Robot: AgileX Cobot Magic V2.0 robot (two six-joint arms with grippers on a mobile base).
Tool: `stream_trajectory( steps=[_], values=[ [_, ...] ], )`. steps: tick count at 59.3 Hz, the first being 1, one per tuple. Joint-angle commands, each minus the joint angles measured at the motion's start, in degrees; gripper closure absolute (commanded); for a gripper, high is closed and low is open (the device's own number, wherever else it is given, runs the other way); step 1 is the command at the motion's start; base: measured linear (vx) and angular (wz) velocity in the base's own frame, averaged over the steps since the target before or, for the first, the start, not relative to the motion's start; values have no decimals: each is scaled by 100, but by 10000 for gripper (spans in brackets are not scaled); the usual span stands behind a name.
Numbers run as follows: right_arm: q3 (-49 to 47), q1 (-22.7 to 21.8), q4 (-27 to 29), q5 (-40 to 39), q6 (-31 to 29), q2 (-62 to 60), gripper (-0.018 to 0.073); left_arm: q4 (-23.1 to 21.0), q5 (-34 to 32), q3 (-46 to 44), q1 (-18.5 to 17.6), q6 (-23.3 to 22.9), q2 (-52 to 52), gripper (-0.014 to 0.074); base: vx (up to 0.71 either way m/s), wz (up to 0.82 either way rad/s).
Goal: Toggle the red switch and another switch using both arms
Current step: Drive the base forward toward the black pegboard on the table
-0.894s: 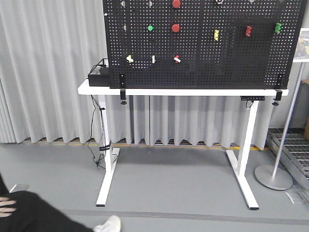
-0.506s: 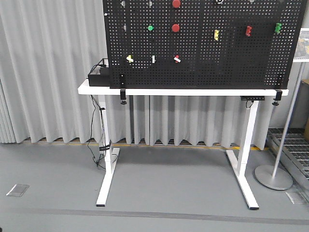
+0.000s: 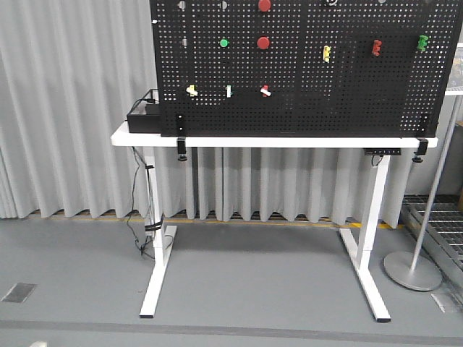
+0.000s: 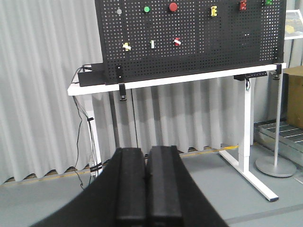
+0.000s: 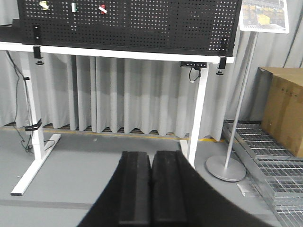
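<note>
Nearest, the left black claw (image 4: 146,156) is pressed together with nothing held, and the right black claw (image 5: 151,158) is the same. Both are well apart from the board, with open grey floor (image 3: 253,289) between, so the step in hand looks like the approach.

Doing it well likely means raising each claw above the front edge of the white worktop (image 3: 289,142) before closing in, since that rim juts out below the black perforated pegboard (image 3: 304,108). The small red toggle switch with a white part (image 3: 265,90) sits low on the board, left of centre. Near it on the same row is a small white toggle (image 3: 228,90), a sensible second target.

To the right, a round-based pole stand (image 3: 412,270) and a brown cardboard box (image 5: 284,111) narrow the room. The left side looks freer.
</note>
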Motion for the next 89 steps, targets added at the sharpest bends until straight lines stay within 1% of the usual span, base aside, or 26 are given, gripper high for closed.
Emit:
stream_trajectory(
  steps=[1, 26, 89],
  values=[
    [30, -38, -14, -495, -40, -59, 566, -17, -441, 105, 4, -67, -107, 594, 21, -7],
    [30, -38, -14, -495, -40, -59, 566, -17, -441, 105, 4, -67, -107, 594, 30, 4],
    [30, -38, -14, -495, -40, -59, 566, -17, -441, 105, 4, -67, -107, 594, 45, -3]
  ],
)
